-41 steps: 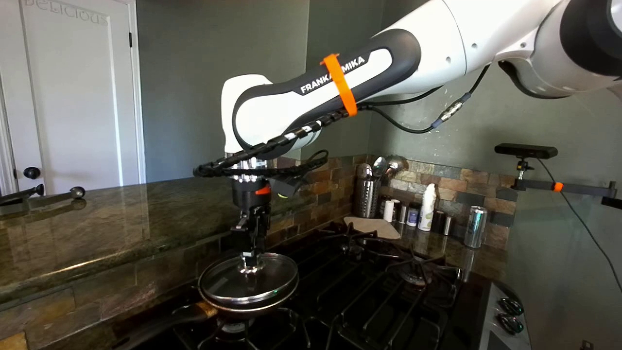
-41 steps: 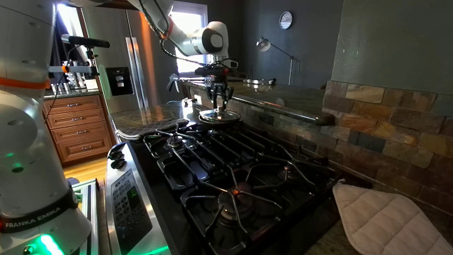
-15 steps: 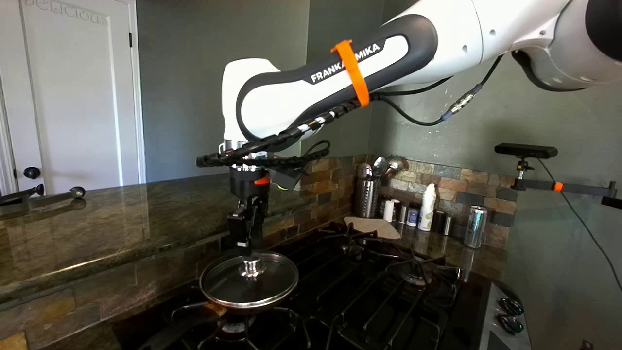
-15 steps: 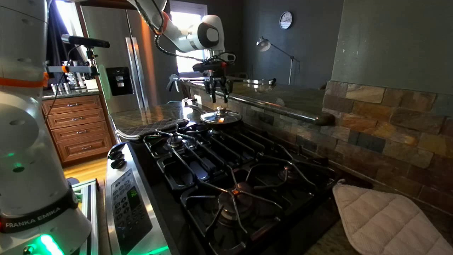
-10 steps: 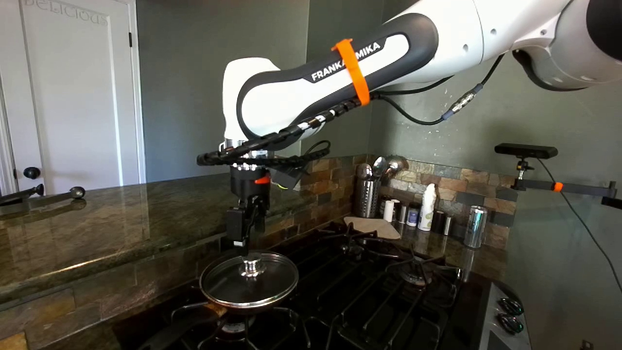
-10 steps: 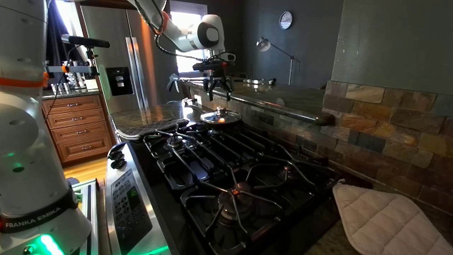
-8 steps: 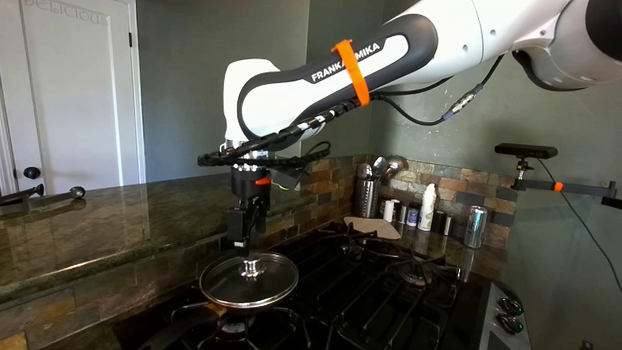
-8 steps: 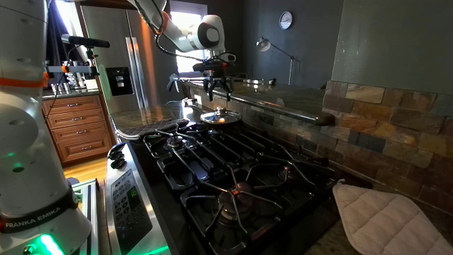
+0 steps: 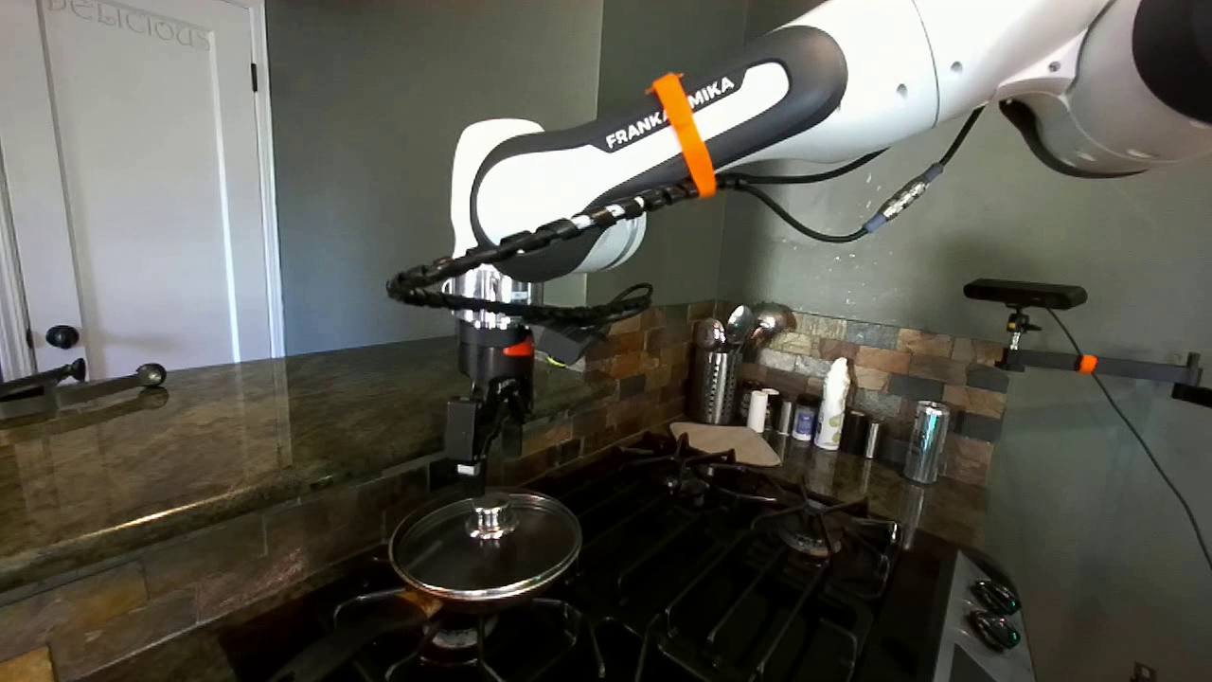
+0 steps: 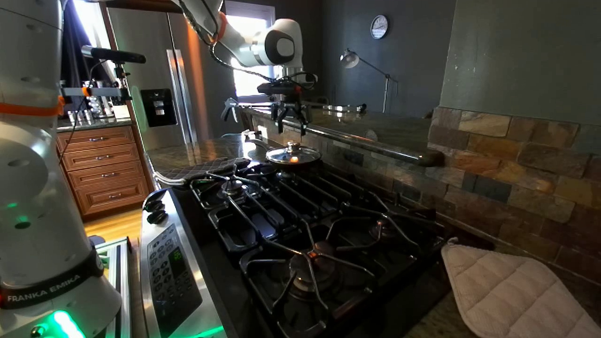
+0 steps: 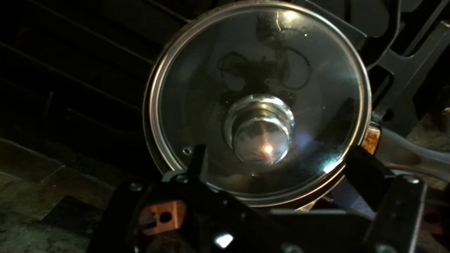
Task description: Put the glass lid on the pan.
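The glass lid (image 9: 454, 559) lies flat on the pan, its shiny rim (image 11: 365, 88) lined up closely with the pan's edge in the wrist view. Its metal knob (image 11: 262, 140) points up and nothing touches it. Below the lid only a thin dark band of the pan (image 11: 147, 130) and its handle (image 11: 418, 151) show; the inside is covered. My gripper (image 10: 292, 131) hangs above the knob with a gap, jaws wide apart. In the wrist view one finger (image 11: 199, 161) is left of the knob and the other far to its right, with nothing held.
The pan stands on a rear burner by the tiled wall (image 9: 312, 568) and raised stone ledge (image 9: 208, 455). Black grates (image 10: 310, 234) cover the stove. A light potholder (image 10: 516, 291) lies past its end. A utensil canister (image 9: 717, 384) and several bottles stand in the corner.
My gripper was shut on the knob; it has let go, risen above it and spread its jaws. The lid has settled lower onto the pan. Lately the arm shifted slightly while the lid stayed put.
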You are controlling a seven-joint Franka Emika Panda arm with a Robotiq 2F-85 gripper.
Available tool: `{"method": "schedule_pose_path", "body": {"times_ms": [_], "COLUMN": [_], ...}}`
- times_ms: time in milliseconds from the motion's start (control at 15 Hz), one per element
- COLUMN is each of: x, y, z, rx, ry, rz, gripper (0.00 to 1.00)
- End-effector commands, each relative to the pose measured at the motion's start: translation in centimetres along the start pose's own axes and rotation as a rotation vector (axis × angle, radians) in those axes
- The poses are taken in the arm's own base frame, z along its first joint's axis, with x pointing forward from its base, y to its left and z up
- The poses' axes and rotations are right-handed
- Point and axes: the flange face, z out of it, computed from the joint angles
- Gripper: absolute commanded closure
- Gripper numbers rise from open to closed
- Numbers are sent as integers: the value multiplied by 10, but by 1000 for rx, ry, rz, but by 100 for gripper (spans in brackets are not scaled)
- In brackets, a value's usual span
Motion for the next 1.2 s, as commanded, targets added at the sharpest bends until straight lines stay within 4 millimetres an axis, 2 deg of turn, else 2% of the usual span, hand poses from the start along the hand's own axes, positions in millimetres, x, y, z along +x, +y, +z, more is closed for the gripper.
{"method": "schedule_pose_path", "body": {"times_ms": [0, 533, 867, 1133], "x": [-12, -50, -67, -72], "y": [10, 42, 48, 46], "z": [-13, -70, -101, -116], "rx": [65, 12, 9, -1], "ry": [-1, -41, -52, -28], "rz": [131, 304, 379, 412], "gripper": [0, 0, 0, 0]}}
